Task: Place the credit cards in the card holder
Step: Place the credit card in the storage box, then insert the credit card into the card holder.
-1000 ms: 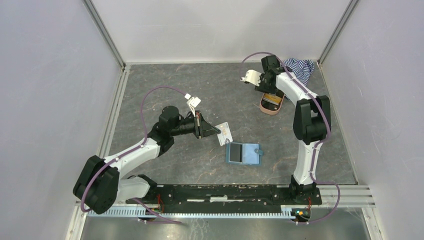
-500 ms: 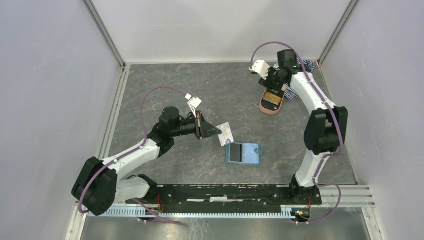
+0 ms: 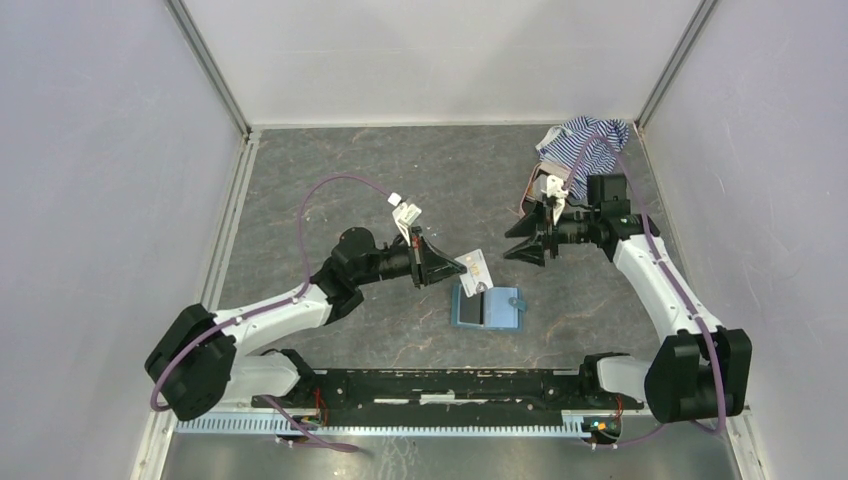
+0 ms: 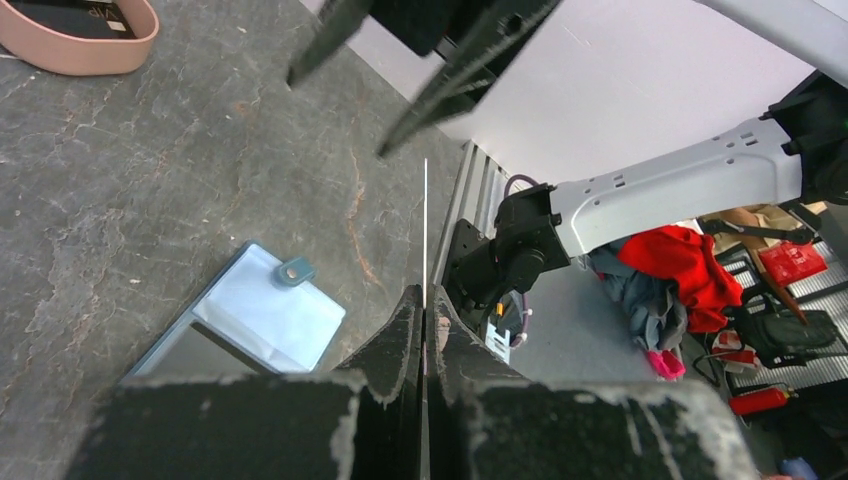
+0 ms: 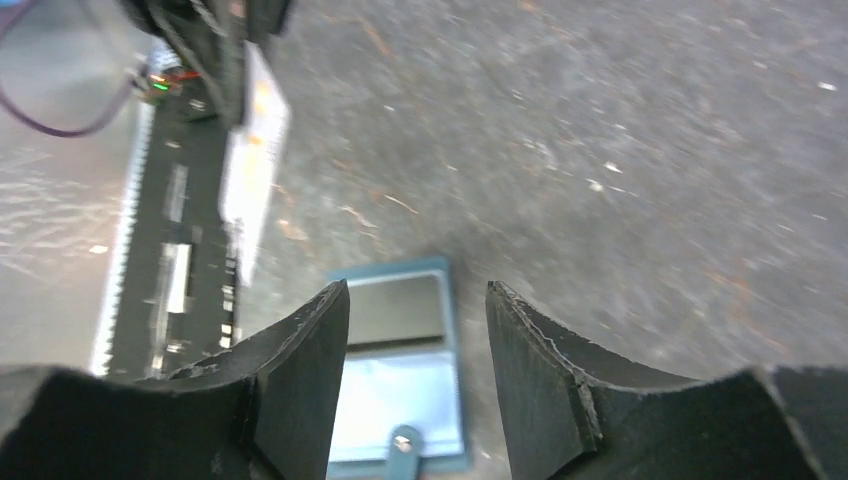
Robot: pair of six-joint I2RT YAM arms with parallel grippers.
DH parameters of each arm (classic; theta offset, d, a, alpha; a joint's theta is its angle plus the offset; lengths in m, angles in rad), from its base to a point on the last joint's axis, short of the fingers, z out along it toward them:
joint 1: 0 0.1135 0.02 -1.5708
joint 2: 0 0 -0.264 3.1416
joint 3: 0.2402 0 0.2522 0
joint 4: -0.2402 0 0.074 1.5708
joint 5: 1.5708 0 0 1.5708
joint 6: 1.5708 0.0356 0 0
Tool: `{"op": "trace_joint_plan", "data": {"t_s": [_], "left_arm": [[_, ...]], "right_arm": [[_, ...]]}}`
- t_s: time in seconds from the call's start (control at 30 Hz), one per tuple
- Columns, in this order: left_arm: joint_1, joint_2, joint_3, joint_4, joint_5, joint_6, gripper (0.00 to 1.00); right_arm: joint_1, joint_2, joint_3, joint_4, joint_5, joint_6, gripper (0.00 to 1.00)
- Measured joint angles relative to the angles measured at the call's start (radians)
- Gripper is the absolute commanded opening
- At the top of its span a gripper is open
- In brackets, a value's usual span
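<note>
The teal card holder (image 3: pixel 487 307) lies open on the table, one half pale blue with the snap tab (image 4: pixel 293 271), the other dark grey. My left gripper (image 3: pixel 458 268) is shut on a pale credit card (image 3: pixel 476 272), held on edge high above the table, behind the holder's left end; in the left wrist view the card (image 4: pixel 425 230) shows as a thin line. My right gripper (image 3: pixel 520 250) is open and empty, hovering right of that card. From its wrist the holder (image 5: pixel 400 360) shows between its fingers and the held card (image 5: pixel 255 170) at upper left. A dark card (image 4: pixel 60 15) lies in the pink case.
The pink oval case (image 4: pixel 75 55) lies at the back right, mostly hidden behind the right arm from above. A blue-white striped cloth (image 3: pixel 590 140) is bunched in the back right corner. The black base rail (image 3: pixel 450 385) runs along the near edge.
The right arm has swung from over the pink case to the middle of the table, its jaws opening wider. The left gripper has carried the card slightly right, toward the holder.
</note>
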Motion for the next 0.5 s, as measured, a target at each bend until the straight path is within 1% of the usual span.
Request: {"op": "trace_joint_plan", "data": {"t_s": [0.1,0.13,0.2,0.3,0.4,0.5], "left_arm": [[-0.014,0.024,0.0,0.031,-0.009,-0.014,0.02],[-0.019,0.033,0.0,0.045,-0.013,-0.023,0.02],[-0.029,0.047,0.0,0.073,-0.025,-0.043,0.02],[-0.04,0.058,0.0,0.108,-0.036,-0.063,0.02],[-0.048,0.067,0.0,0.131,-0.044,-0.071,0.02],[-0.051,0.084,0.0,0.143,-0.05,-0.075,0.02]], "right_arm": [[0.0,-0.004,-0.026,-0.064,-0.111,-0.037,0.62],[0.0,-0.006,-0.031,-0.095,-0.135,-0.06,0.64],[-0.001,-0.021,-0.055,-0.117,-0.177,-0.082,0.64],[-0.001,-0.08,-0.142,-0.06,-0.221,-0.023,0.67],[-0.001,-0.148,-0.237,0.021,-0.249,0.063,0.67],[-0.001,-0.171,-0.263,0.064,-0.264,0.113,0.66]]}}
